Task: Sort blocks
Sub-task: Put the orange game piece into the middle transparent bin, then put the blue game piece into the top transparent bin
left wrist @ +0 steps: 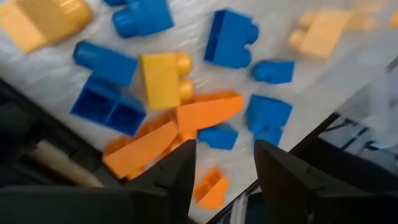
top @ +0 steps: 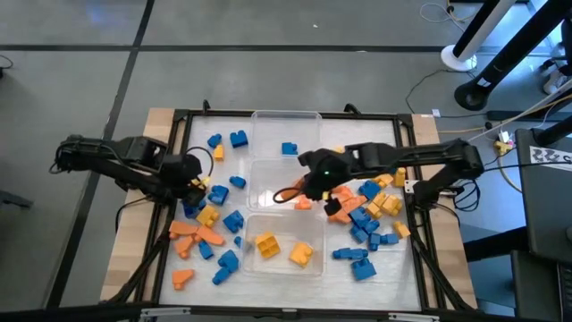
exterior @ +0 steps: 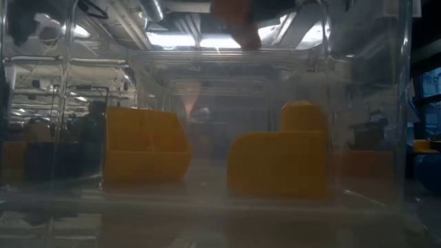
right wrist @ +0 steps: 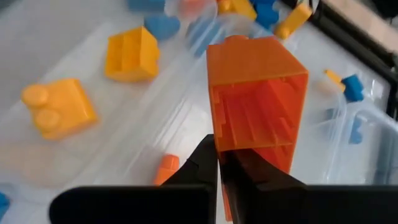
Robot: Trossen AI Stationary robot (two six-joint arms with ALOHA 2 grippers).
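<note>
Blue, orange and yellow blocks lie scattered on the white mat left [top: 207, 228] and right [top: 371, 215] of three clear tubs. The near tub [top: 315, 268] holds two yellow blocks [right wrist: 59, 109] [exterior: 279, 162], the middle tub [top: 268, 179] one small orange piece [right wrist: 166, 168], and the far tub a blue block [top: 289, 148]. My right gripper [right wrist: 217, 168] hangs over the middle tub [top: 308, 186], shut on an orange block [right wrist: 255, 93]. My left gripper [left wrist: 224, 168] stands open above the left pile [top: 192, 188], over an orange wedge [left wrist: 208, 112], touching nothing. My right gripper holds the orange block by the rim of its open hollow side, at one wall near a corner [right wrist: 214, 140]. The wall is pinched between the two fingers, one apparently inside the hollow and one outside. The block sits lifted clear above the tub, its hollow side facing the wrist.
A black frame [top: 179, 121] borders the mat on the wooden table. The tubs' clear walls stand between the two piles. Cables and a stand lie on the floor beyond the far right corner [top: 474, 89].
</note>
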